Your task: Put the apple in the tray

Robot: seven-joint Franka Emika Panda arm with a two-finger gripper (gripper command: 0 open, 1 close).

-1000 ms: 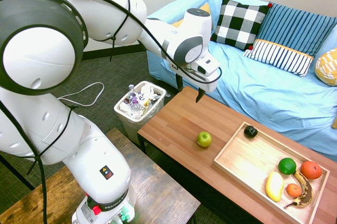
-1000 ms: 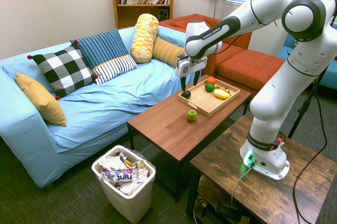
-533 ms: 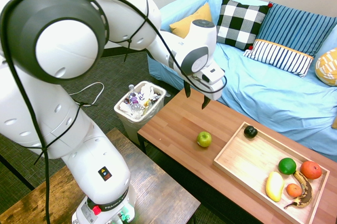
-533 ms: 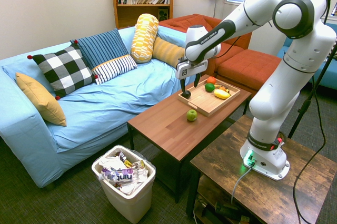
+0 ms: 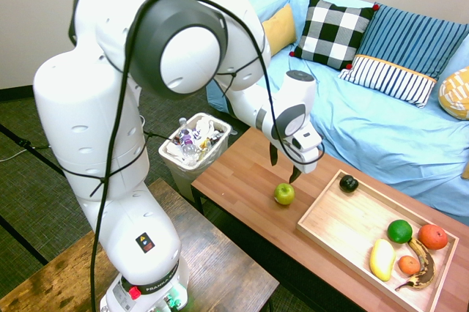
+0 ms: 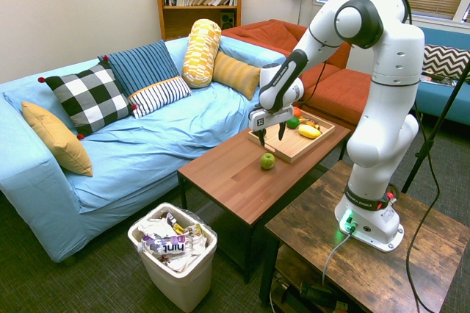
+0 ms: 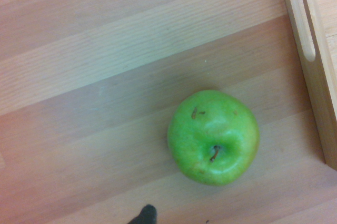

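Note:
The yellow-green apple point(image 5: 284, 193) point(image 6: 267, 161) rests on the brown coffee table point(image 5: 242, 180), just short of the tray's near end. In the wrist view the apple point(image 7: 213, 136) shows its stem dimple, with the tray's rim point(image 7: 310, 50) beside it. The light-wood tray point(image 5: 344, 228) point(image 6: 283, 148) lies on the table's far half. My gripper point(image 5: 283, 165) point(image 6: 270, 135) hangs open a little above the apple, its two dark fingers spread and holding nothing.
Inside the tray lie a dark avocado-like fruit point(image 5: 349, 184), a green lime point(image 5: 399, 231), an orange-red fruit point(image 5: 432, 236), a yellow fruit point(image 5: 382, 259) and a browned banana point(image 5: 421, 268). A full white waste bin point(image 5: 194, 143) stands beside the table. A blue sofa point(image 5: 381, 129) runs behind it.
The arm has swung down and along the table toward the apple. The gripper is now lower, hanging almost over the fruit, still open. The apple and tray have not moved.

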